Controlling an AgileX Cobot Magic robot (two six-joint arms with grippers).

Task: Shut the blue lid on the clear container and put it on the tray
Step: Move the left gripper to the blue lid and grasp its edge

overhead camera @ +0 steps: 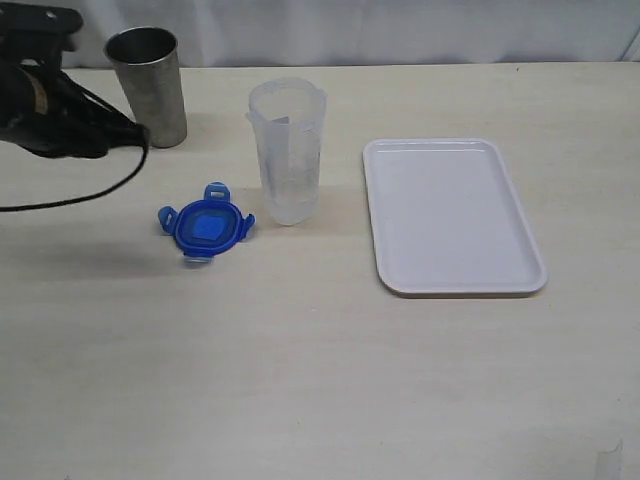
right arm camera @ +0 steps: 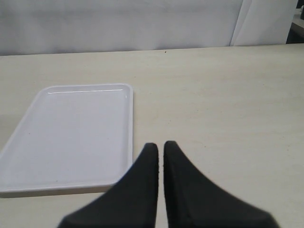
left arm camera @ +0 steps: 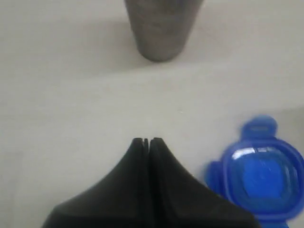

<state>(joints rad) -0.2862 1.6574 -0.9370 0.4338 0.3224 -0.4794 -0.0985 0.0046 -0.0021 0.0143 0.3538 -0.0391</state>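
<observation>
The blue lid lies flat on the tabletop, in its left half, about midway between the near and far edges. You can see its four tabs splayed outward, and nothing is holding it. The clear container stands upright and uncovered just beside the lid, on the side towards the far edge and the middle of the tabletop. A narrow strip of bare surface separates the two.

The tray lies flat in the right half of the tabletop, near the container but apart from it, and you will find nothing on it. A steel cup stands upright near the far edge, towards the far left corner.

Your left gripper hangs over bare tabletop with its fingers pressed together on nothing. In the left wrist view the steel cup is ahead of it and the lid off to one side. In the exterior view its arm enters from the left edge, close to the cup.

Your right gripper has its fingers closed to a thin slit and grips nothing. It hangs well above the tabletop, away from the tray.
</observation>
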